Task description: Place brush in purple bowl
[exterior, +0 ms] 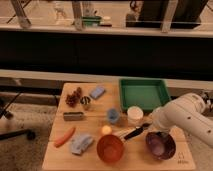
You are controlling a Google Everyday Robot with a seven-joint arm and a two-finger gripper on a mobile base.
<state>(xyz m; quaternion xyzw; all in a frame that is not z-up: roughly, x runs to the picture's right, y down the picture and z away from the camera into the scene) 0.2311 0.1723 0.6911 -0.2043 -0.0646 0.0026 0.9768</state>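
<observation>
At lower right: hand (150, 128) pinches brush (134, 133) end, near purple bowl (168, 150).
Brush: light, stiff (may swivel); hold handle.

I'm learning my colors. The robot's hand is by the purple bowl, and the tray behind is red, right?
No, the tray is green, not red; the camera view shows it. The hand is by the purple bowl, with the tray behind.

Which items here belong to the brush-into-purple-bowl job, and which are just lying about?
Job: slim dark brush; round deep-purple bowl; gripper at the brush's end nearest that bowl.
Lying about: round orange bowl; green rectangular tray; small white cup; orange carrot-like stick; blue cloth.
</observation>
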